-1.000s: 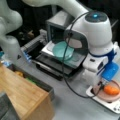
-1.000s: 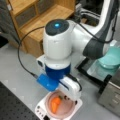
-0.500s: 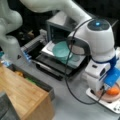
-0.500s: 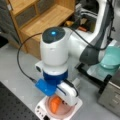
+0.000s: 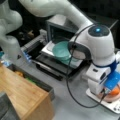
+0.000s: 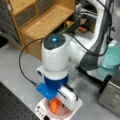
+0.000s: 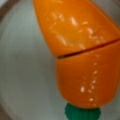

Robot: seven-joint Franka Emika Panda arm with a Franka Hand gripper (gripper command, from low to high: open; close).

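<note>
Toy carrot (image 7: 80, 52), orange with a green stub at its lower end, lies in a shallow pinkish bowl (image 6: 58, 115); it fills most of the wrist view, with a seam across the middle where its two halves join. In a front view the carrot (image 6: 54, 105) pokes out just under the gripper (image 6: 60, 103); in a front view it shows as an orange bit (image 5: 114, 92) behind the gripper (image 5: 106, 93). The gripper sits low, right over the bowl; can't tell whether the fingers are spread or clamped, the wrist body hides them. The bowl rests on a white tray (image 5: 110, 107) on the grey table (image 5: 72, 105), near the table's edge at a front view's bottom right. Farther off, a teal bowl (image 5: 62, 51) sits on the open door of a toaster oven (image 5: 58, 27). A wooden shelf unit (image 6: 40, 22) stands at the table's far side, a bin (image 5: 37, 82) with small items beside it.
</note>
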